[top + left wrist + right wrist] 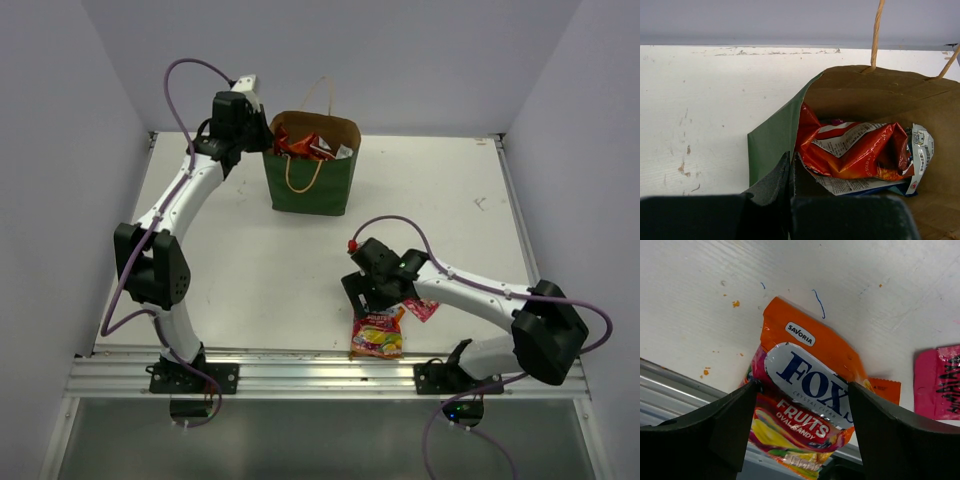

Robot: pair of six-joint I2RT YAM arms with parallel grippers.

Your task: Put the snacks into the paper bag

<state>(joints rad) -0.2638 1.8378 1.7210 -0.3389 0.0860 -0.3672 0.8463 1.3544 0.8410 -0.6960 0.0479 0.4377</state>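
- Done so far: the paper bag (310, 180) stands upright at the far side of the desk (250, 270). The red-orange Doritos bag (855, 150) and a pale packet (921, 152) are already inside.
- The left arm's fingers (771, 186) are pinched together on the bag's green left rim, apparently steadying its mouth.
- Still to go: the fruit-candy packet (805, 390) lies flat at the desk's near edge. The right arm's fingers (732, 420) are spread wide, one on either side of it, not yet gripping.
- The pink packet (937, 382) lies near it, also outside the bag.
- Hidden: anything beneath the Doritos bag cannot be counted, and the wrist view cuts off the pink packet.
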